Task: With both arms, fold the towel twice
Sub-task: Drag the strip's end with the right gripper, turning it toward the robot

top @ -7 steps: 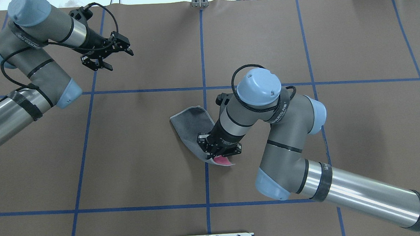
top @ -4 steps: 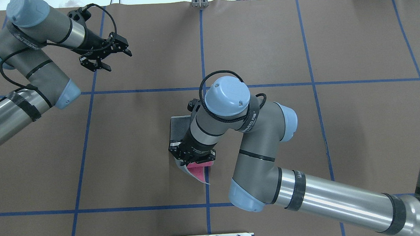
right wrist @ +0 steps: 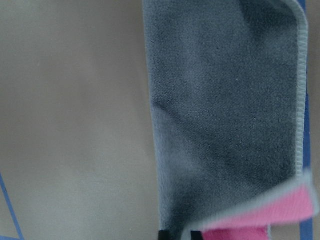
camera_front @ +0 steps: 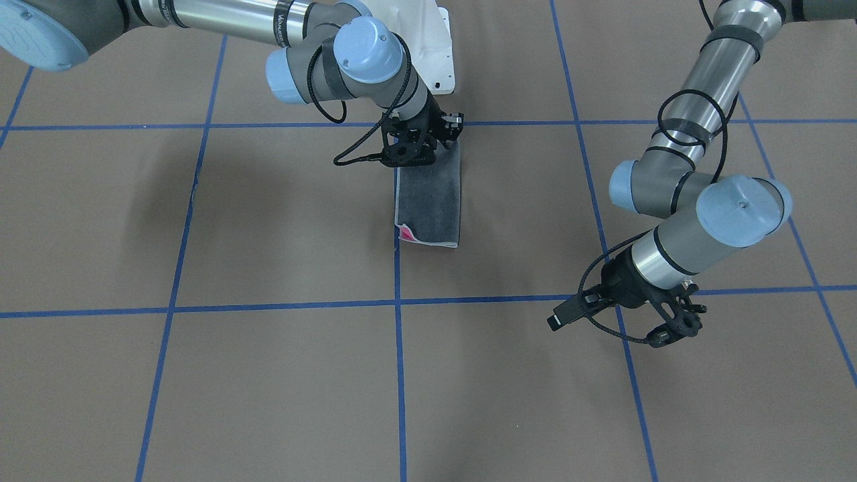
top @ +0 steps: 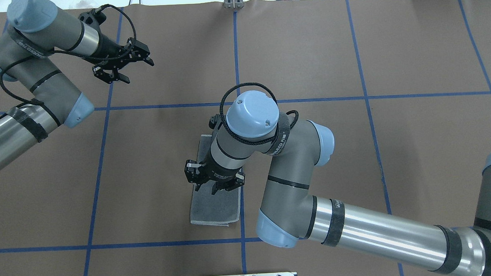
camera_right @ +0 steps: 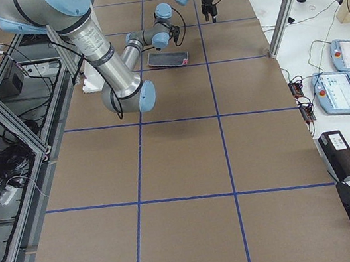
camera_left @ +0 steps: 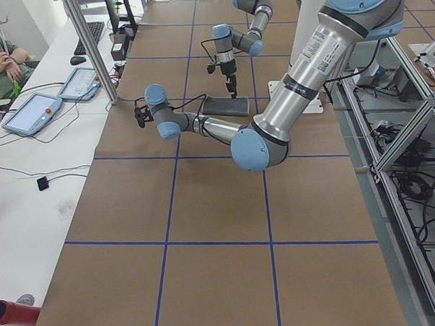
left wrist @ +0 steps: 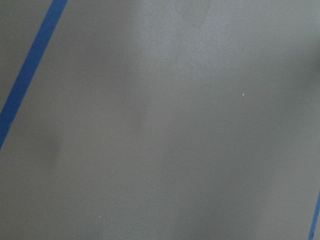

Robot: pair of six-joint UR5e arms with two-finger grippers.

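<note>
One fold looks done. The small square terry towel, dark grey face up with a pale stitched border, lies flat on the brown paper-covered counter as a narrow rectangle directly beneath the black two-finger right end effector. That end effector hangs just above the cloth with its fingers apart and nothing between them. A pink corner peeks out at the towel's end that lies beyond the end effector, away from the robot. The left end effector, fingers also spread and empty, hovers well apart over bare counter.

The second fold, I judge, needs both arms. Each end effector should pinch one corner of a short edge and catch both layers. They should lift only a little, carry the edge level to the opposite end, and line up the borders before letting go, so the pink corner is covered rather than dragged wider.
</note>
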